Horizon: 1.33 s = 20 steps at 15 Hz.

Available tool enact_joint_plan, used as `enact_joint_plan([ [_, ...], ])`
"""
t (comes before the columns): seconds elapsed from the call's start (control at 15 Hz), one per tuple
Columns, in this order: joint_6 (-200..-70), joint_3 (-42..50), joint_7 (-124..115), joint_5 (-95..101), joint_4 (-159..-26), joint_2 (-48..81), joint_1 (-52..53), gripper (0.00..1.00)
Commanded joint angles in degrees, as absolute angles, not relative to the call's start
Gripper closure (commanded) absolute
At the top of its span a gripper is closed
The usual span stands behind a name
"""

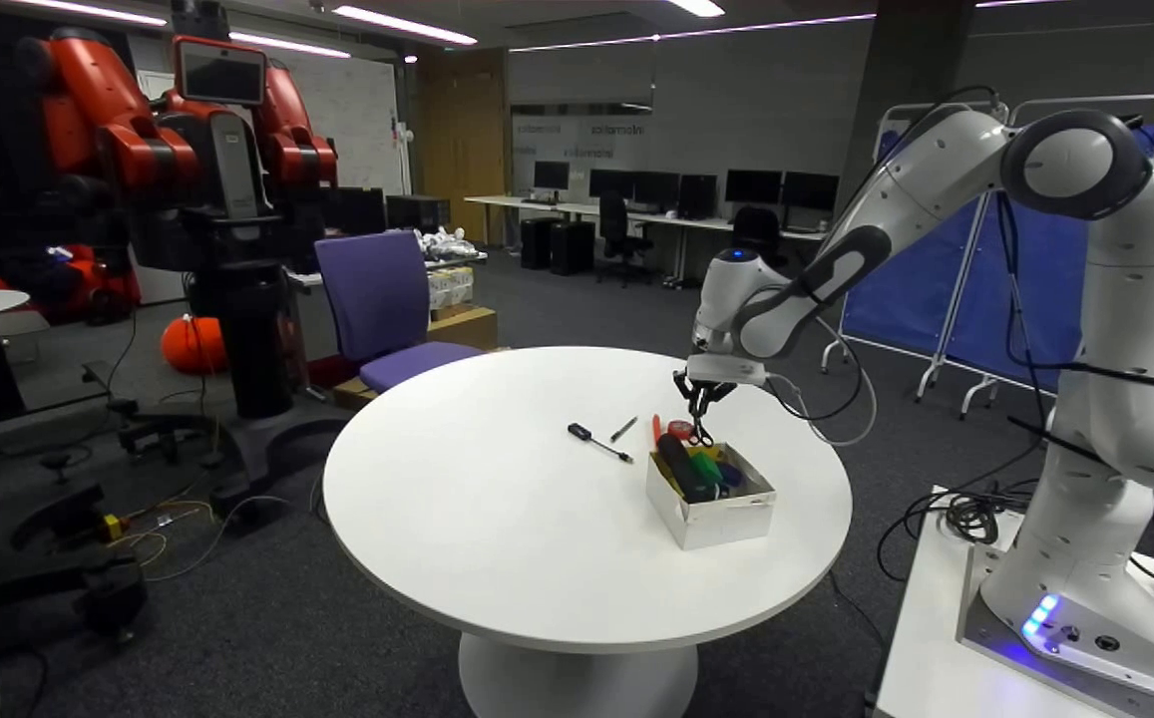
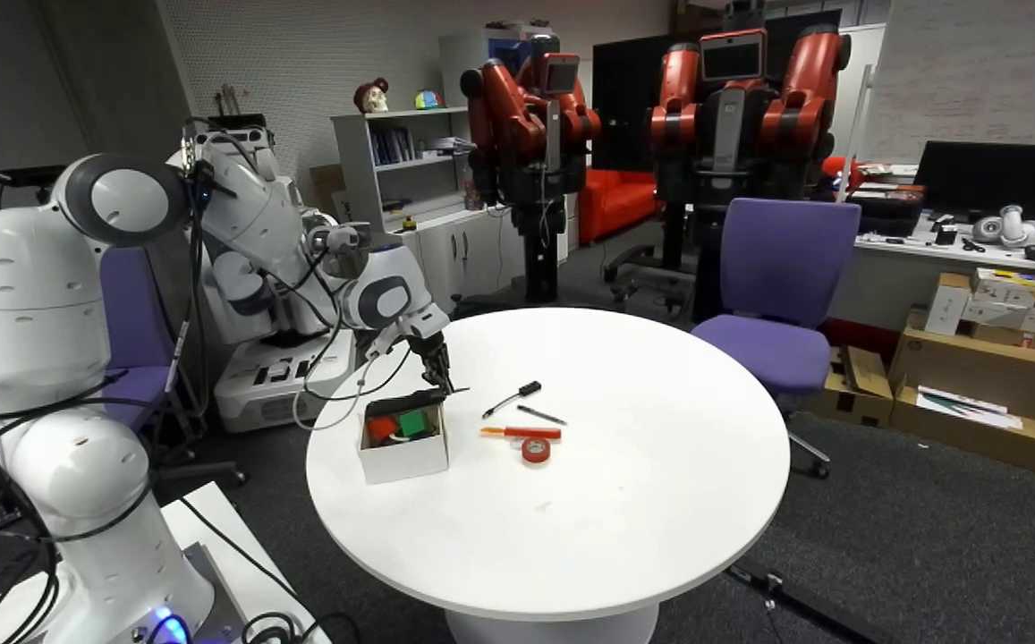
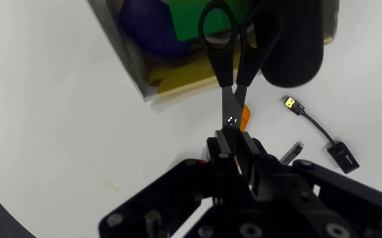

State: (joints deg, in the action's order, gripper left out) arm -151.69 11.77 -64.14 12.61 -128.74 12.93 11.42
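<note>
Wrist view: we have the black pincer (image 3: 233, 137) clamped on black-handled metal scissors (image 3: 231, 104) just blade-side of their pivot, loops apparently above the white rectangular cardboard box (image 3: 134, 66). We judge them light and stiff (likely slippery along the blades); the flat pivot area suits gripping.

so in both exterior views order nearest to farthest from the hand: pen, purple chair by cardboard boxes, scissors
1. Scissors: gripped by the blades in the hand.
2. Pen: on the round table.
3. Purple chair: beyond the table's edge.
</note>
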Motion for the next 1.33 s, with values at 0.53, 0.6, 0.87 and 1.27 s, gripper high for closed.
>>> enact_joint_plan([
  [0.53, -149.8, 6.6, -77.8, 22.0, -138.0, 9.7, 12.4, 0.97],
  [0.6, -149.5, 6.3, -78.3, 22.2, -138.0, 9.7, 12.3, 0.97],
  [0.87, -147.8, 5.4, -77.6, 20.6, -138.2, 8.6, 11.4, 0.45],
  [1.27, -146.7, 4.8, -69.8, 12.1, -137.6, 2.6, 6.1, 0.02],
])
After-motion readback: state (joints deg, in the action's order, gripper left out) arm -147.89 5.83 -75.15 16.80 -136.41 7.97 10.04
